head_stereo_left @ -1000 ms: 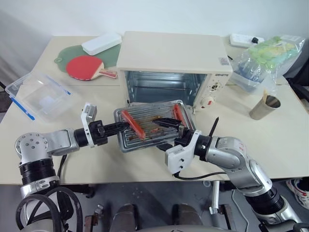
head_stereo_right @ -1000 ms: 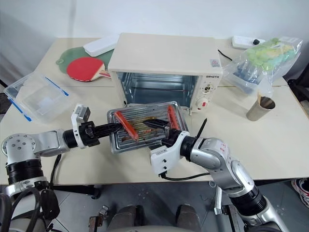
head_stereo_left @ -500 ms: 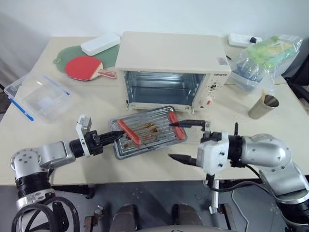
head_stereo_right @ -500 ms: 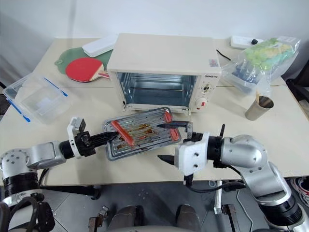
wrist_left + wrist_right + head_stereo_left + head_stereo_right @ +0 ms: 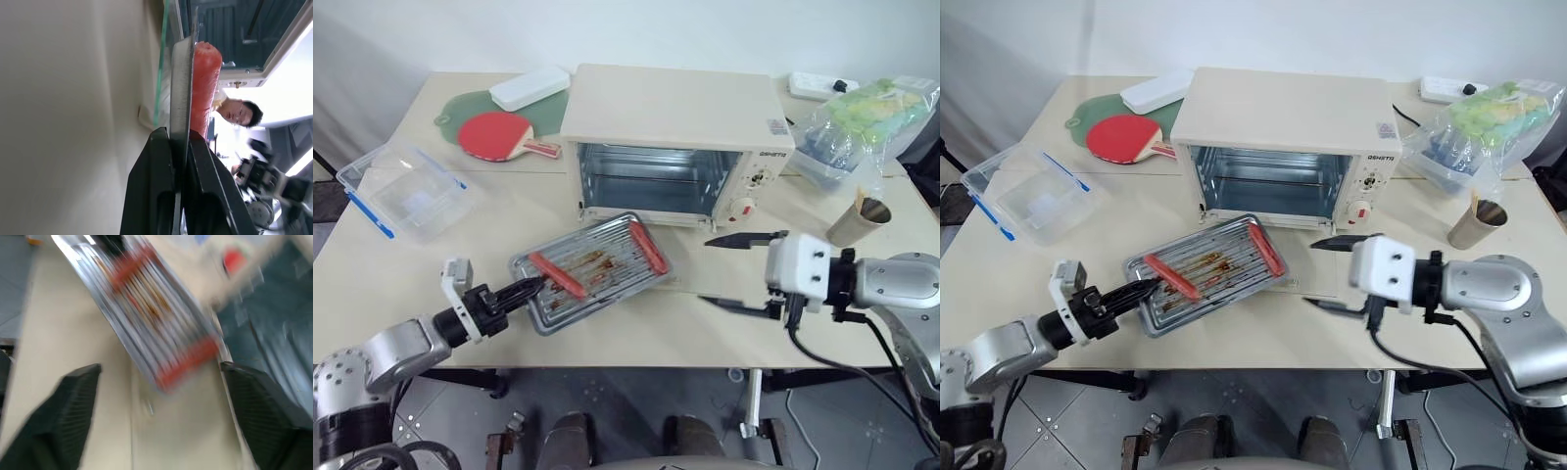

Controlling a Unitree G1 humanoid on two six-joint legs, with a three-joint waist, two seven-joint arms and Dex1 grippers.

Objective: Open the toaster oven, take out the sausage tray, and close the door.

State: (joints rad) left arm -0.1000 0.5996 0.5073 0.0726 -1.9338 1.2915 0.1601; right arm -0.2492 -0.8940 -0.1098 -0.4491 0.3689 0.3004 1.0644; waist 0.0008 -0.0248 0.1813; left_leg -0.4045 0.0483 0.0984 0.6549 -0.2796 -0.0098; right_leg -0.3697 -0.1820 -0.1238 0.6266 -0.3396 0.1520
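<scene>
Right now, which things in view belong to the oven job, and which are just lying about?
Job: oven, its door down flat, tray with two sausages, clamped by the left gripper; right gripper open, off the tray.

Lying about: clear box, paddle, cup, bagged bottles, power strip.

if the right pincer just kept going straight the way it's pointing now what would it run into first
Probably the sausage tray: the open right pincer points across the table toward the tray's near end, just in front of the toaster oven. Its height is unclear, so it might pass over.

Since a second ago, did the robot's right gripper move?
Yes. The right gripper swung off the sausage tray to the robot's right, and now hangs open below the toaster oven control panel.
</scene>
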